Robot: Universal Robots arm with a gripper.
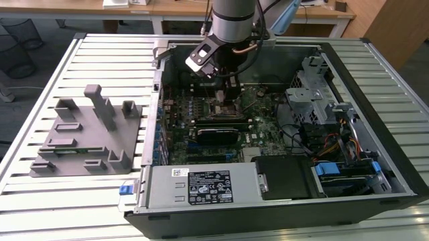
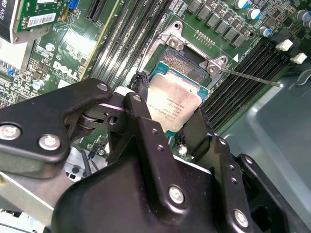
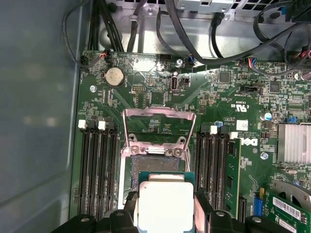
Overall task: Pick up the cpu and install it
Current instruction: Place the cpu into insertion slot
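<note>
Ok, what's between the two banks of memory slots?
In the first wrist view: the open socket, its metal frame flipped up, and the cpu held in the gripper.

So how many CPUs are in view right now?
1: the cpu, held between the fingers of the gripper, just above the open socket on the motherboard. The arm may hide others in the exterior view.

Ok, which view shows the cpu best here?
The first wrist view: the cpu faces the camera squarely, its pale top held in the gripper, by the open socket. The second wrist view shows it at a slant, partly behind a finger. The exterior view shows the arm over the motherboard there.
</note>
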